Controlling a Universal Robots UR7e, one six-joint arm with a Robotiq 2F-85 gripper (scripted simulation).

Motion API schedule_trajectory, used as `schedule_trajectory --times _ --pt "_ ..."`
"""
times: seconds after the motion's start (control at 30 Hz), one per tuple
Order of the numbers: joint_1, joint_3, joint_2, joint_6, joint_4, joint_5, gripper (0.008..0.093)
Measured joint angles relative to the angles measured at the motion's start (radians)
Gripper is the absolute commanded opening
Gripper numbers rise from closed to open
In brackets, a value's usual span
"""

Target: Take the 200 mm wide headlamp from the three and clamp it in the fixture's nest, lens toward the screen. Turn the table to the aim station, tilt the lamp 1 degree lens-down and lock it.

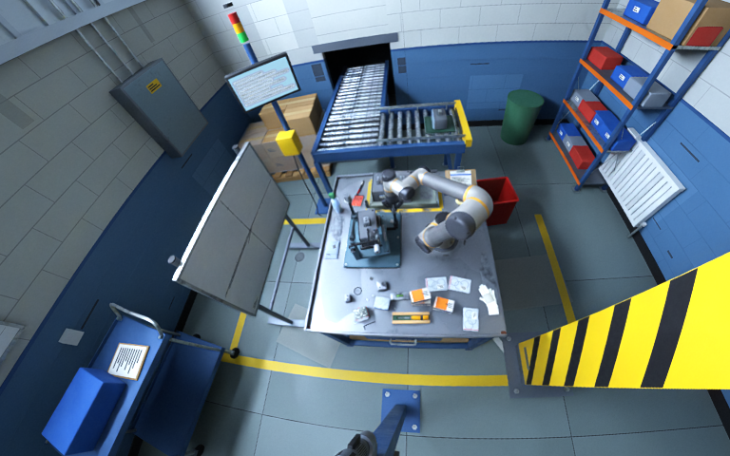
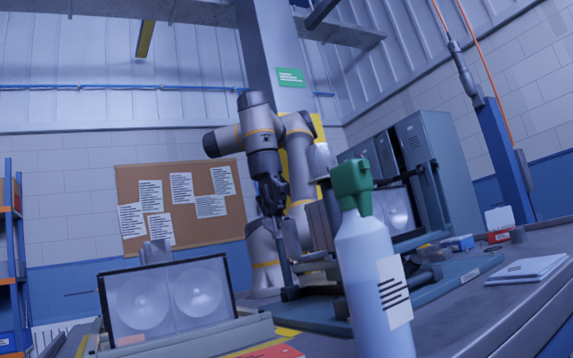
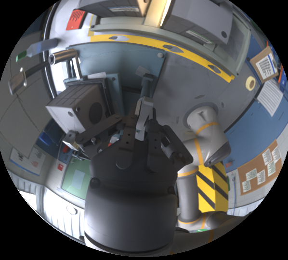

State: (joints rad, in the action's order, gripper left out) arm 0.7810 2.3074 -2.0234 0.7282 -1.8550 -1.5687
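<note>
A headlamp (image 3: 80, 106) sits in the nest of the fixture (image 1: 373, 240) on the blue turntable base, its lens (image 2: 393, 211) facing the large aim screen (image 1: 233, 231). Just beside it, at the table's edge, my gripper (image 3: 143, 118) is closed on the top of an upright grey lever handle (image 2: 280, 249) that rises from the base. Another headlamp (image 2: 168, 296) stands in a tray near the spray bottle. More headlamps (image 3: 166, 1) lie in the tray behind the yellow line.
Behind the bench runs a roller conveyor (image 1: 392, 124) with a part on it. A spray bottle (image 2: 373, 267) stands at the bench's edge. Small boxes, cards and a glove (image 1: 488, 298) lie on the near part of the bench. A red bin (image 1: 499, 195) stands beside it.
</note>
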Motion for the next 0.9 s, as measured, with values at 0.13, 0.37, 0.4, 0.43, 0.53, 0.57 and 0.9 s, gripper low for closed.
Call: schedule_trajectory --times 0.13,0.37,0.4,0.43,0.53,0.57,0.9 --pt "0.000 0.000 0.000 -0.240 0.000 0.000 0.0080" --pt "0.000 0.000 0.000 -0.646 -0.001 0.000 0.0080" --pt "0.000 0.000 0.000 -0.700 -0.001 0.000 0.0080" --pt "0.000 0.000 0.000 -0.753 -0.001 0.000 0.0080" --pt "0.000 0.000 0.000 -0.905 -0.001 0.000 0.0080" --pt "0.000 0.000 0.000 -0.953 -0.001 0.000 0.0080" --pt "0.000 0.000 0.000 -1.325 -0.001 0.000 0.0080"
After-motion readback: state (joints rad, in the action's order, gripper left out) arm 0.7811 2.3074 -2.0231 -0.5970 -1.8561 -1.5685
